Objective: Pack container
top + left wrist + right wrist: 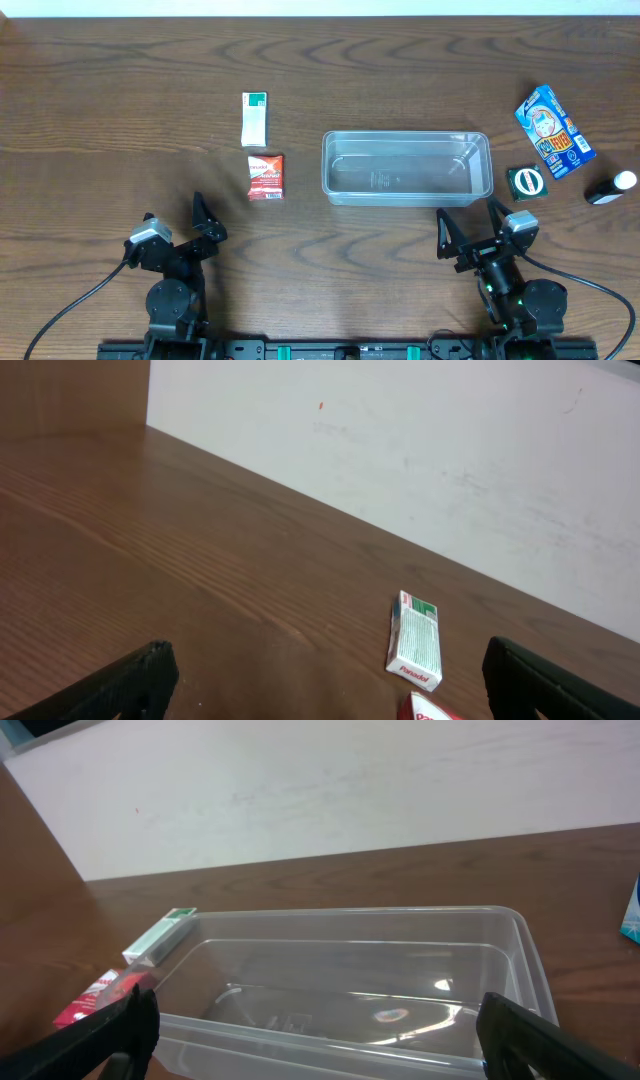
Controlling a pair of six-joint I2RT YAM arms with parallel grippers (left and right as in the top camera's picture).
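The clear plastic container [406,167] stands empty right of the table's middle; the right wrist view shows it close ahead [350,985]. A white-and-green Panadol box [255,118] and a red-and-white packet [266,176] lie left of it; both show in the left wrist view, the box [415,642] and the packet's corner [432,710]. A blue packet [555,131], a small dark green round-faced item [527,182] and a black-and-white bottle [611,187] lie to its right. My left gripper [172,228] is open and empty near the front edge. My right gripper [470,225] is open and empty just before the container.
A white wall [420,470] runs along the table's far edge. The wooden table [120,120] stretches bare at the far left.
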